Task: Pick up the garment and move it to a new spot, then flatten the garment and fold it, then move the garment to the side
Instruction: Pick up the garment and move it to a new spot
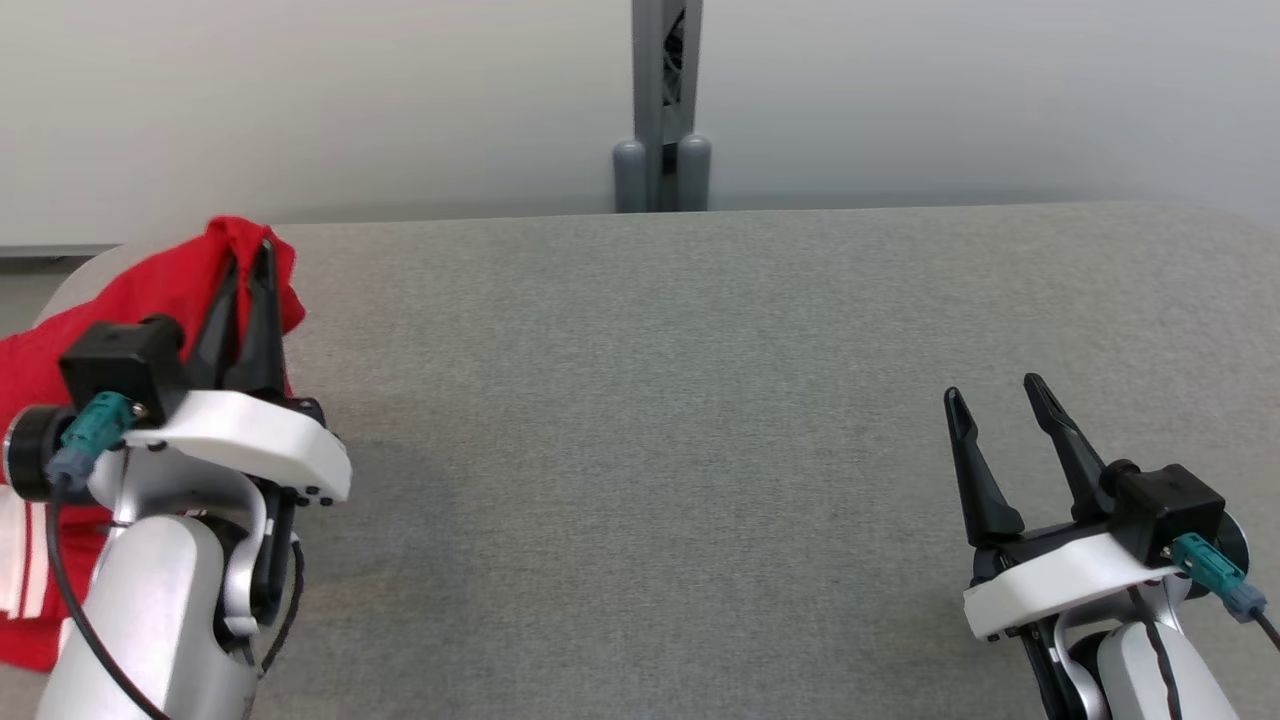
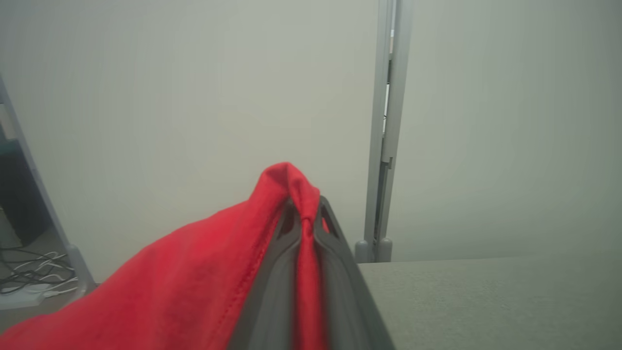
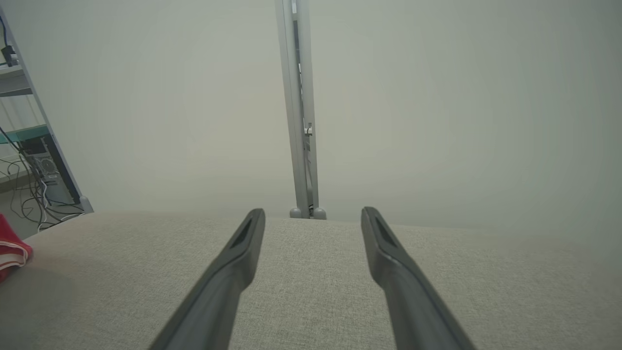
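Left hand point(image 1: 250, 258): clamped on a fold of the red garment point(image 1: 150, 285). In the left wrist view the two dark fingers point(image 2: 269, 296) sit nearly together, with a thin strip of cloth pinched between them and a small peak of fabric bunched over the tips of the left hand point(image 2: 307, 214). The rest of the garment point(image 2: 194, 272) falls away to that view's left in one smooth sheet, with a stitched seam running beside the finger.

Garment location: far left corner of the grey desk point(image 1: 650, 400). From the pinch point it trails back along the desk's left edge, behind the left arm. White stripes point(image 1: 25, 560) show on the part at the lower left of the head view. Can't tell how much of it hangs off the edge.

Right hand point(image 1: 992, 390): fingers spread wide apart, holding nothing, over bare desk near the right front and well apart from the cloth. In the right wrist view the right hand point(image 3: 313, 214) points across the desk point(image 3: 316, 291) toward the far edge. A bit of the garment point(image 3: 9, 250), red with a white hem, shows at that view's far left.

Behind the desk: a grey upright post point(image 1: 665, 100) at centre, against a plain pale wall point(image 1: 300, 100). A shelf unit with loose cables point(image 3: 29, 194) stands off the left side.
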Controlling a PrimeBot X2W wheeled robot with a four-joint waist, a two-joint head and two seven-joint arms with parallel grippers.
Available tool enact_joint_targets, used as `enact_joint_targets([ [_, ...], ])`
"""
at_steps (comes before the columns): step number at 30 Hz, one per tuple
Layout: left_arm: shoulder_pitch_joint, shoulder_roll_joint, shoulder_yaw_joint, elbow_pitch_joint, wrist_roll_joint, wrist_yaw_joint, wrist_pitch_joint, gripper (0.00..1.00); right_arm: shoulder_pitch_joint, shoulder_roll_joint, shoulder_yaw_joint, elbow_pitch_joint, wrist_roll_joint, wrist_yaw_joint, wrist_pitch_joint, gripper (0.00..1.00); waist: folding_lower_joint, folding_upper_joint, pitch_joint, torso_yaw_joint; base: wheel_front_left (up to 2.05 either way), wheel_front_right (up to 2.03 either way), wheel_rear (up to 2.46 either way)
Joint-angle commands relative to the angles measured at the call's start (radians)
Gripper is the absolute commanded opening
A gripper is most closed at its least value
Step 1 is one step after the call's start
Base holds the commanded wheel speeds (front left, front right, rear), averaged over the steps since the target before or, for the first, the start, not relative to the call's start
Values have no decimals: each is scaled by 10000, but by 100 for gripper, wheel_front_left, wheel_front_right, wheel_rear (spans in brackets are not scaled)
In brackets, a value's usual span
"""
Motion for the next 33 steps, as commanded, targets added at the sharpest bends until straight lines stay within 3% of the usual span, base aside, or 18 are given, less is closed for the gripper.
enact_joint_targets([
  [1, 319, -94, -120, -179, -70, 73, 130, 0, 63, -44, 43, 25, 145, -3, -109, 100, 0, 0, -88, -635, 0, 0, 0],
  [7, 731, -515, -777, -280, -218, -178, 428, 0, 93, -52, 143, 58, 305, -3, -178, 100, 0, 0, 23, -1893, 0, 0, 0],
  [18, -341, -1508, -2212, 721, -84, -899, 560, 0, 15, -46, 347, 122, 632, -3, -287, 100, 0, 0, 604, -3916, 0, 0, 0],
  [23, -896, -1846, -2760, 1610, -79, -1173, 578, 0, -144, -39, 349, 191, 767, -3, -382, 100, 0, 0, 992, -4374, 0, 0, 0],
  [30, -1545, -2192, -3990, 2894, -54, -1705, 512, 0, -411, -44, 357, 377, 875, -3, -492, 100, 0, 0, 1403, -4342, 0, 0, 0],
  [32, -1717, -2260, -4192, 3088, -217, -1869, 116, 46, -423, -42, 395, 421, 916, -3, -504, 100, 0, 0, 1412, -4234, 0, 0, 0],
  [33, -1760, -2275, -4332, 3224, -251, -1935, 8, 100, -441, -45, 379, 448, 895, -3, -497, 100, 0, 0, 1402, -4145, 0, 0, 0],
])
